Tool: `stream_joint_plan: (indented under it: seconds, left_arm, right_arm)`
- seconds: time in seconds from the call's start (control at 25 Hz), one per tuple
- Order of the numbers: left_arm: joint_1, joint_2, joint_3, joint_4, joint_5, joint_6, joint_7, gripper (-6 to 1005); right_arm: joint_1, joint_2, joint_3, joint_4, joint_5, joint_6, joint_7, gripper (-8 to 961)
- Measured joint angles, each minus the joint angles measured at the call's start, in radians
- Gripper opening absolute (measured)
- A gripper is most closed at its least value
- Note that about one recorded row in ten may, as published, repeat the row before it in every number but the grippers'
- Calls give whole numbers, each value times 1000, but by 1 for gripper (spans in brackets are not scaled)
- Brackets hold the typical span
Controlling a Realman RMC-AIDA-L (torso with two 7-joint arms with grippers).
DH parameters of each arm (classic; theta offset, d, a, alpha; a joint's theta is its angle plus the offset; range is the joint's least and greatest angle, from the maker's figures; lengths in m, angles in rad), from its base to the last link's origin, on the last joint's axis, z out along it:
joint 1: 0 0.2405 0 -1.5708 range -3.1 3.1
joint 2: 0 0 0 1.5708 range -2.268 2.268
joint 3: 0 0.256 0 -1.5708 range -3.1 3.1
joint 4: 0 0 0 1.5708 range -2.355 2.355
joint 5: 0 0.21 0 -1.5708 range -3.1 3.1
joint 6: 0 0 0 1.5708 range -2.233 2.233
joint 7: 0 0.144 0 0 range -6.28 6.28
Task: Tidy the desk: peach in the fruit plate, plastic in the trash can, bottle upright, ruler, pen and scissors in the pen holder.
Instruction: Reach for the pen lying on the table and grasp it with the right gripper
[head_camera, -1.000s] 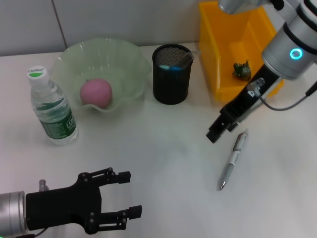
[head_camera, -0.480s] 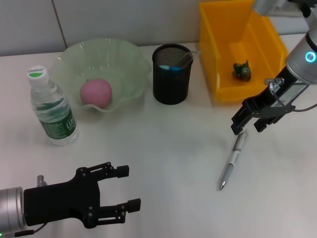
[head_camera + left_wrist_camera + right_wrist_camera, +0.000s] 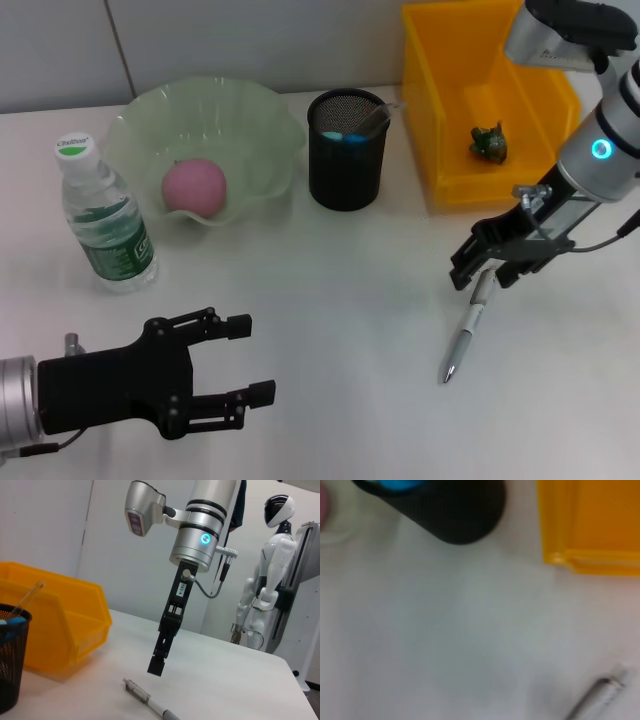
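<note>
My left claw [image 3: 238, 358] hangs open low over the near part of the surface [image 3: 330, 300], well apart from everything. Further right, the pen [image 3: 467, 330] lies flat on the surface, in front of the yellow bin [image 3: 440, 150]. My right claw [image 3: 484, 267] sits just above the pen's far end, fingers spread, holding nothing.
</note>
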Motion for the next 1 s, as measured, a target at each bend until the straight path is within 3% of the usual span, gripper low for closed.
stream_joint_plan:
  seconds: [0.36, 1.0]
  left_arm:
    - [-13, -1, 7, 11, 6, 6, -4, 818]
    - [-13, 1, 7, 15, 5, 18, -11, 818]
  right_arm:
    - [18, -6, -106, 40, -23, 3, 0, 606]
    - [43, -3, -150, 105, -38, 36, -2, 605]
